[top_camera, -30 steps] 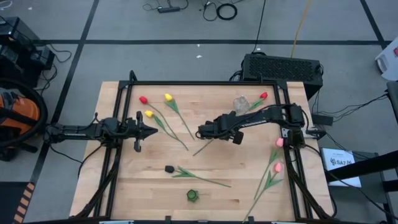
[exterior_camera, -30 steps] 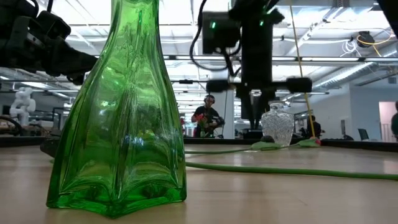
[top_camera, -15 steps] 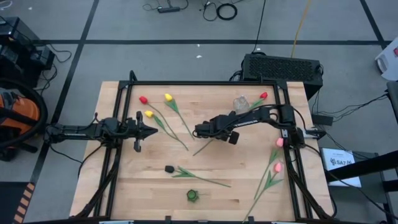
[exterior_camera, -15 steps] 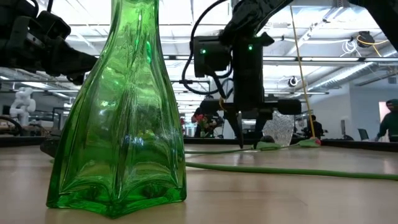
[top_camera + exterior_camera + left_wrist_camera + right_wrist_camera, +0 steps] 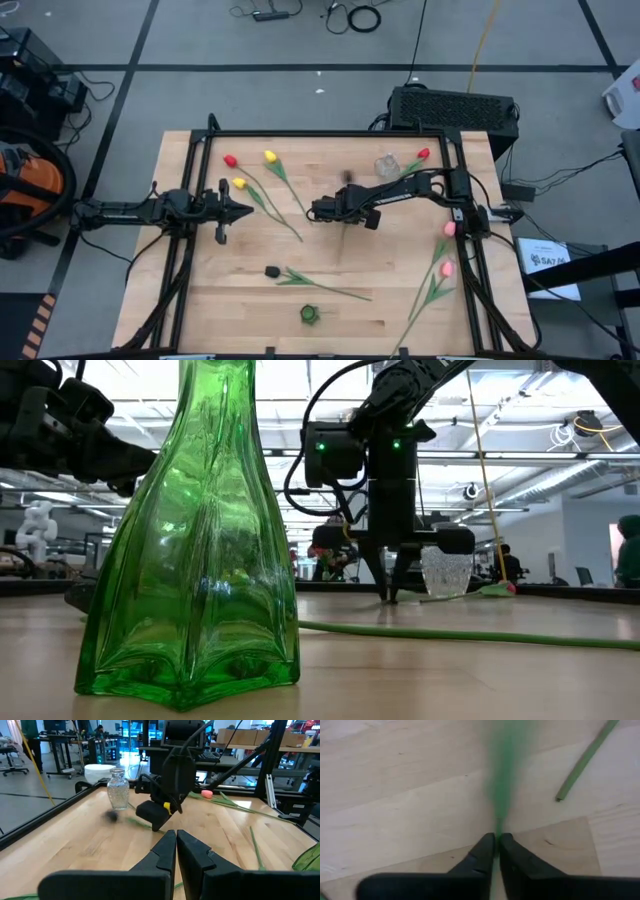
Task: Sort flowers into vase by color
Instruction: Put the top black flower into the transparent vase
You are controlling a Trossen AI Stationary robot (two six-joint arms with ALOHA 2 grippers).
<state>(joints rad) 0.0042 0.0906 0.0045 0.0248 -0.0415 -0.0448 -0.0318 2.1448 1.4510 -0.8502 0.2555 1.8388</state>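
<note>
My right gripper [image 5: 316,210] is near the table's middle, shut on a tulip's thin green stem [image 5: 500,795]. That tulip shows only as a blur, with its dark head [image 5: 347,177] toward the far edge. My left gripper [image 5: 250,210] waits shut at the table's left. Lying flat on the wood are a red [image 5: 230,160] and two yellow tulips [image 5: 270,156] far left, a black one [image 5: 272,271] near the green vase [image 5: 310,314], and two pink ones [image 5: 447,268] at the right. Another red tulip [image 5: 424,153] lies beside the clear vase [image 5: 387,166]. My right gripper pinches the green stem [image 5: 499,822] between its two fingers [image 5: 388,588], which come from above and point down at the tabletop. The stem runs out past the fingertips and is smeared by motion. Whether any part of it still lies on the wood cannot be told.
A black frame [image 5: 330,133] rims the table. The end of another loose stem [image 5: 580,767] lies close to my right gripper. In the low view the green vase [image 5: 190,560] stands close at the near edge and a long stem [image 5: 470,634] lies across the table.
My right gripper came down to the table, shifted a little toward the left edge and shut on the stem. The tulip, which lay still under it half a second ago, has swung out of its place and now shows as a blur.
</note>
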